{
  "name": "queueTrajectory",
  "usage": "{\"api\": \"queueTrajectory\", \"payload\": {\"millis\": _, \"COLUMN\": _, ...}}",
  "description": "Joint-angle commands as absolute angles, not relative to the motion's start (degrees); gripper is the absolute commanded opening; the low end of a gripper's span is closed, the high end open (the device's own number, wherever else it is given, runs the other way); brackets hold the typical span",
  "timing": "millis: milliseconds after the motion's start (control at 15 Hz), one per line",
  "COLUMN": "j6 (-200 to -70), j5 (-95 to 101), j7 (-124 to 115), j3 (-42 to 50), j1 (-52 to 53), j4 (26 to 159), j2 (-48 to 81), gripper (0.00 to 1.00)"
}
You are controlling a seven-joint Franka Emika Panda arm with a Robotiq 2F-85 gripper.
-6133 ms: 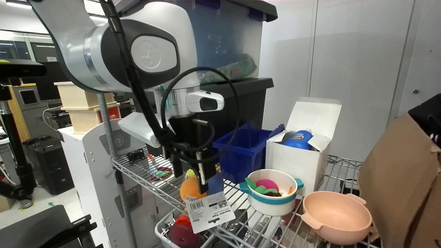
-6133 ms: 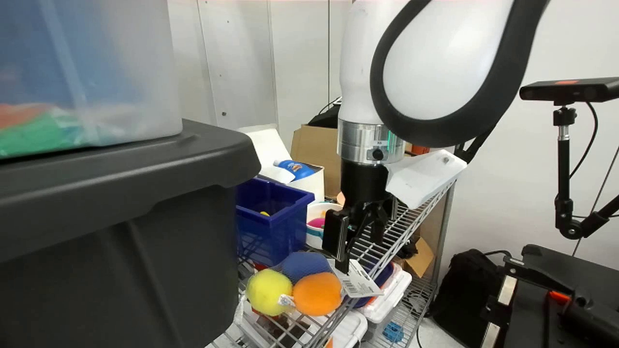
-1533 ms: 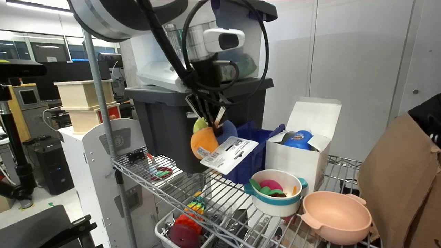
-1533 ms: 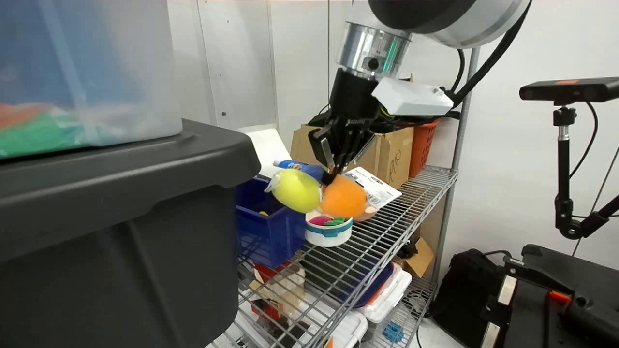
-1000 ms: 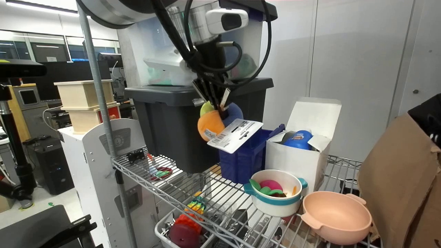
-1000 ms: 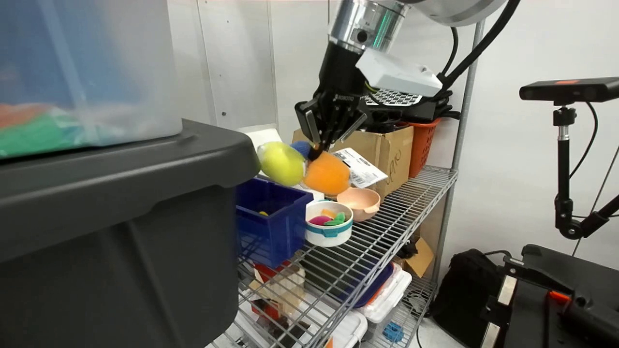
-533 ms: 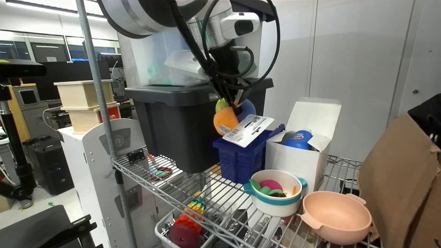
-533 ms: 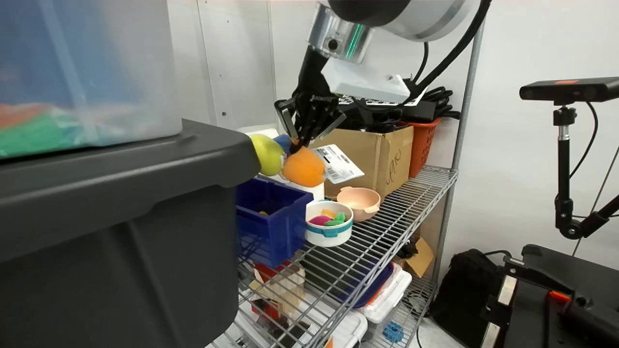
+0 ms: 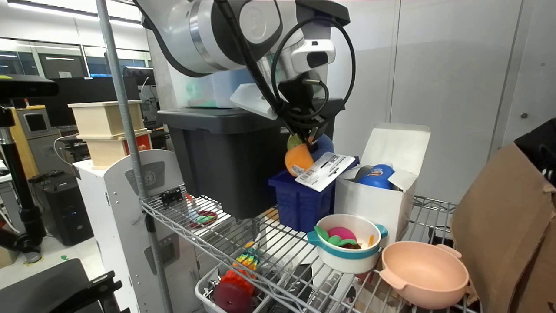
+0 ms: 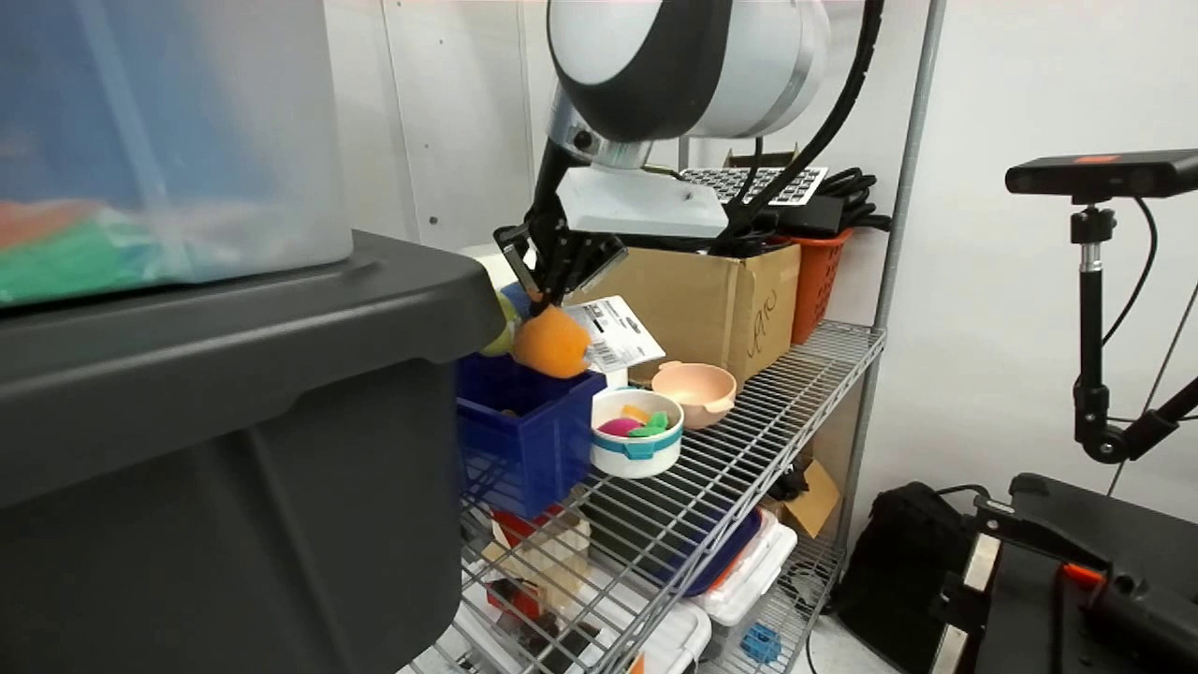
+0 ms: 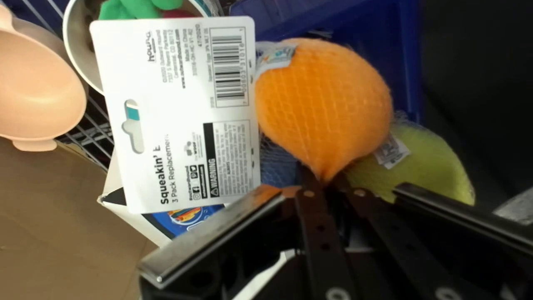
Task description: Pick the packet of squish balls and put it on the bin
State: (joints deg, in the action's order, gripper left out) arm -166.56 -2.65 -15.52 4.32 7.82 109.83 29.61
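The packet of squish balls hangs from my gripper (image 9: 312, 144), whose jaws are together on its netting. Its orange ball (image 9: 299, 159) and white label card (image 9: 325, 171) face the camera. Blue and yellow balls sit behind, the yellow one (image 11: 416, 166) clear in the wrist view. The royal-blue bin (image 9: 302, 204) stands on the shelf below the packet. In an exterior view the orange ball (image 10: 552, 343) appears just over the rim of the bin (image 10: 533, 454). From the wrist, the bin (image 11: 406, 71) shows beneath the balls, partly covered, while the card reaches out to one side.
Close beside the bin rises a large dark grey tote (image 9: 226, 165). A white open box (image 9: 371, 208) holding a blue bottle stands on its other side. A white-and-teal bowl (image 9: 347, 261) and a peach bowl (image 9: 425, 274) sit on the wire shelf (image 10: 711, 487).
Several seconds ago the packet lay on the shelf; now it is gripped and lifted. Over the last second gripper and packet have travelled sideways to above the bin.
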Motion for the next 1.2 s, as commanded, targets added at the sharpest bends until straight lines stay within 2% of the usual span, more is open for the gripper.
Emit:
{"api": "queueTrajectory", "payload": {"millis": 0, "j6": -166.7, "j5": -2.16, "j7": -17.63, "j3": 5.74, "j1": 9.6, "j4": 107.36, "j2": 31.12, "gripper": 0.02}}
{"api": "queueTrajectory", "payload": {"millis": 200, "j6": -166.24, "j5": -2.45, "j7": -17.41, "j3": 5.25, "j1": 9.51, "j4": 107.52, "j2": 30.76, "gripper": 0.02}}
{"api": "queueTrajectory", "payload": {"millis": 267, "j6": -165.85, "j5": -2.54, "j7": -17.42, "j3": 5.17, "j1": 9.49, "j4": 107.58, "j2": 30.55, "gripper": 0.34}}
{"api": "queueTrajectory", "payload": {"millis": 400, "j6": -165.5, "j5": -2.62, "j7": -17.45, "j3": 5.14, "j1": 9.44, "j4": 107.72, "j2": 30.25, "gripper": 0.42}}
{"api": "queueTrajectory", "payload": {"millis": 933, "j6": -165.14, "j5": -3.06, "j7": -16.8, "j3": 4.44, "j1": 8.75, "j4": 108.7, "j2": 28.98, "gripper": 0.99}}
{"api": "queueTrajectory", "payload": {"millis": 1133, "j6": -164.55, "j5": -3.25, "j7": -16.53, "j3": 4.12, "j1": 8.51, "j4": 109.4, "j2": 28.07, "gripper": 1.0}}
